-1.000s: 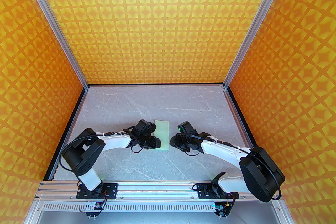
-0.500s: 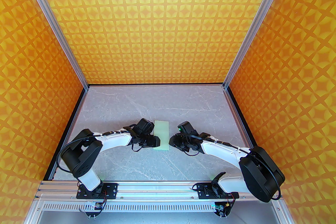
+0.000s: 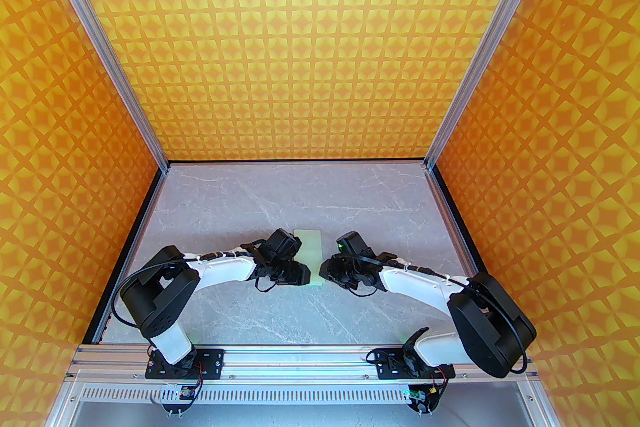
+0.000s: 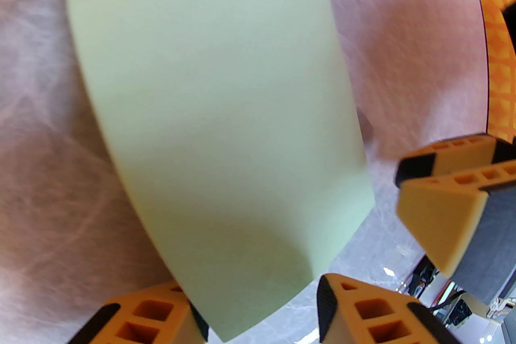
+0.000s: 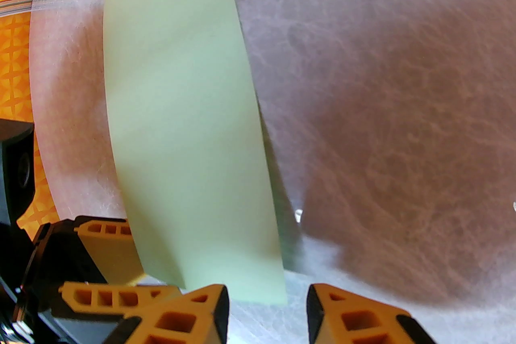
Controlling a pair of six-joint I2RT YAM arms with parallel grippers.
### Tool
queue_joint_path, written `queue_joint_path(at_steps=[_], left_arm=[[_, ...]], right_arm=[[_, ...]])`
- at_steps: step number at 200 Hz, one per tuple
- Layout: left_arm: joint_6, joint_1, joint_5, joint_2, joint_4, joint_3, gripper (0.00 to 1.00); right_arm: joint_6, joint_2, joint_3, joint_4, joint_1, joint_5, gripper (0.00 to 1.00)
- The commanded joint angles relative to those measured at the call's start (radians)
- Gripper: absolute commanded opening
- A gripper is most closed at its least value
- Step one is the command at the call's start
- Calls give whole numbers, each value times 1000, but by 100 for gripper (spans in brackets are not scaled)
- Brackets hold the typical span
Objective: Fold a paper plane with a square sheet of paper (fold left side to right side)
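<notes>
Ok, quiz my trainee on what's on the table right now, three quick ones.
1. True or false: the mint-green paper lies open as a full square.
2. What lies between the left claw and the right claw? A the paper; B a cup; C a pen.
3. How do the right claw's jaws stand?
Key: 1 false, it is a narrow rectangle. 2 A. 3 apart, clamped on nothing.

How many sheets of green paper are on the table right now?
1. The pale green paper lies on the grey table, between the left hand and the right hand; any sheet tucked beneath it would be hidden.
</notes>
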Motion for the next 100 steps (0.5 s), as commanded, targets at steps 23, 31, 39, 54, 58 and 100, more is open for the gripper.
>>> queue_joint_path(at_steps=[23,31,39,54,58,100], left_arm=[[0,-4,22,-6,2,14,49],[2,-3,22,-11,-4,13,49],[3,-2,19,-11,-5,11,49],[2,-3,18,-6,-1,10,49],[2,-2,19,-4,-1,10,49],[4,-3,19,5,-1,12,48]], right_arm=[[26,40,-7,55,-4,-42,38],[37,45,-12,72,-4,-50,38],[51,49,-24,100,-3,-58,38],[79,61,-40,144,-3,-76,38],[83,66,-41,152,-4,-81,39],[113,73,-59,219,-4,-113,39]])
